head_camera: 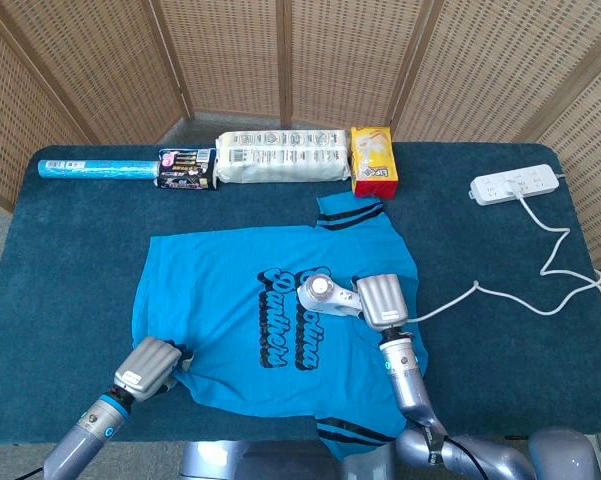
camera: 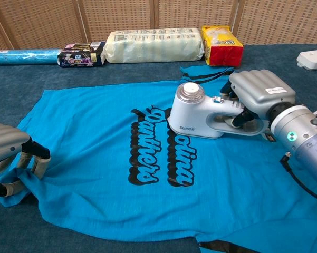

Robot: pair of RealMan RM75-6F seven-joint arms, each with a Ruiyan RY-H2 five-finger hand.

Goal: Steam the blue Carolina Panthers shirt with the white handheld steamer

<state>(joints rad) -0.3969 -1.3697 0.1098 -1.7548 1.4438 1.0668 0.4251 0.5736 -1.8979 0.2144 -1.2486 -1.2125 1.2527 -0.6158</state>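
Observation:
The blue Carolina Panthers shirt (head_camera: pixel 230 290) (camera: pixel 95 137) lies flat on the dark table, its black lettering facing up. The white handheld steamer (head_camera: pixel 325 295) (camera: pixel 198 112) rests on the lettering near the shirt's middle. My right hand (head_camera: pixel 382 300) (camera: pixel 258 92) grips the steamer's handle from the right side. My left hand (head_camera: pixel 148 368) (camera: pixel 10 155) pinches the shirt's lower left edge, fingers curled over the bunched fabric.
A white power strip (head_camera: pixel 515 184) sits at the back right, its cord (head_camera: pixel 540 270) looping toward the steamer. Along the back edge lie a blue roll (head_camera: pixel 95 169), a dark packet (head_camera: pixel 187 168), a white pack (head_camera: pixel 280 157) and a yellow box (head_camera: pixel 373 158). Wicker screens stand behind.

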